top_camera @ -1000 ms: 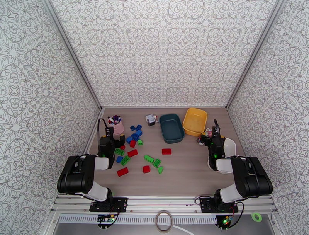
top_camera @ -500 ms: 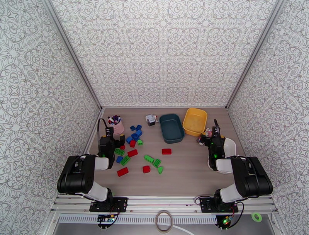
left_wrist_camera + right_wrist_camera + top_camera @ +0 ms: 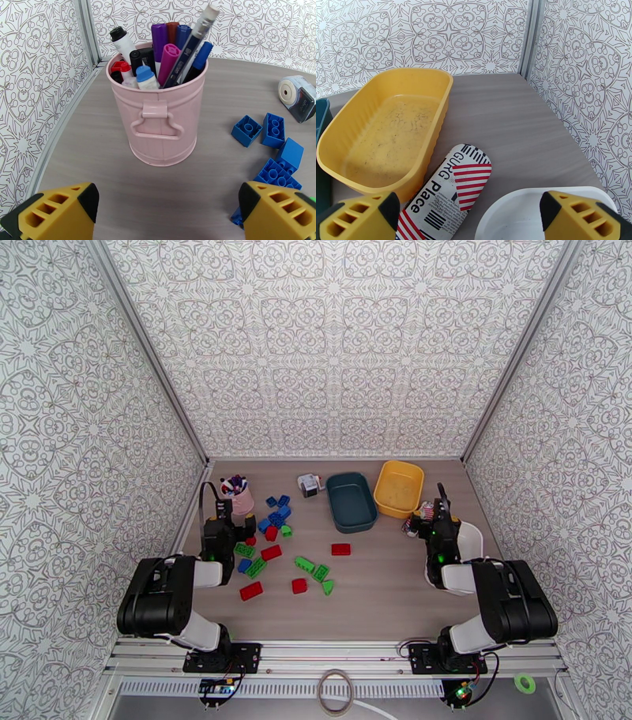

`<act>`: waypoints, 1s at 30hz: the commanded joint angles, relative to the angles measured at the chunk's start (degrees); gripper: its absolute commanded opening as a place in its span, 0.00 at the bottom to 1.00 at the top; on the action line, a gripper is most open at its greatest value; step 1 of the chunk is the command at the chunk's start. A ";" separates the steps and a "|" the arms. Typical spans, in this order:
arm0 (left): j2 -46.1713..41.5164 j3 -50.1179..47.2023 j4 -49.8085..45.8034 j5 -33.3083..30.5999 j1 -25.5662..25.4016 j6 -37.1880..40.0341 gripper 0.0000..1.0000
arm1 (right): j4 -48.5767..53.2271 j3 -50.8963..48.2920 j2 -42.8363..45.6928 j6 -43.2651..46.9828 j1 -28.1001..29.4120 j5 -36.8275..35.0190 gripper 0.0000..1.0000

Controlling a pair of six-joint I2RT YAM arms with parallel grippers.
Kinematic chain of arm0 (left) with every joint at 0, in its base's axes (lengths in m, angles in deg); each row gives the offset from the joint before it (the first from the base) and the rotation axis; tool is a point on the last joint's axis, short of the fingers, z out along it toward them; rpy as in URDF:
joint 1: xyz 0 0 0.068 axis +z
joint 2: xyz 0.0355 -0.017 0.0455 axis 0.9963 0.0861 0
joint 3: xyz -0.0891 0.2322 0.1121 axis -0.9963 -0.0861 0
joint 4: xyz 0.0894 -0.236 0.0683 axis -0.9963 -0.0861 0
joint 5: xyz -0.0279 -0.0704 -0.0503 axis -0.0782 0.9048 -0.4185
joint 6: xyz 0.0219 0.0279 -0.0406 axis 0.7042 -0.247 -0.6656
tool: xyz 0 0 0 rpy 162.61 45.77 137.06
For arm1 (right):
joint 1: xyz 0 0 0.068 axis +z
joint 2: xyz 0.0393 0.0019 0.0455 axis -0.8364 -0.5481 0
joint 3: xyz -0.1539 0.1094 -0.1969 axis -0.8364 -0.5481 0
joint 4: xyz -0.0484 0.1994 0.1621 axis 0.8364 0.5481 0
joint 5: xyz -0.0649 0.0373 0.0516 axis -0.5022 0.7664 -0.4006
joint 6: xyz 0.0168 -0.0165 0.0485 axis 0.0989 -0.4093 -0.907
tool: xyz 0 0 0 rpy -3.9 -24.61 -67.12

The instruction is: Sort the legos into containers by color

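Red, green and blue legos (image 3: 271,553) on grey wood-grain table (image 3: 379,599), dark teal tub (image 3: 351,502), yellow tub (image 3: 398,488), white tub (image 3: 472,541), pink cup (image 3: 160,122), grey-on-white floral walls (image 3: 332,343).

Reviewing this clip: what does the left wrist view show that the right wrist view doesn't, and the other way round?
Left wrist's own: a pink cup full of pens, blue legos to its right, and a grey gadget beyond them. Right wrist's own: the yellow tub with no bricks in it, a striped packet beside it, the white tub, and an edge of the teal tub. Shared: grey table, patterned wall, left fingers and right fingers spread wide, holding nothing.
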 commanded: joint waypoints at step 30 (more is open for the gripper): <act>-74.45 5.67 -76.43 -31.01 -13.59 -35.40 0.99 | 84.29 27.42 35.59 -30.73 1.15 3.72 0.99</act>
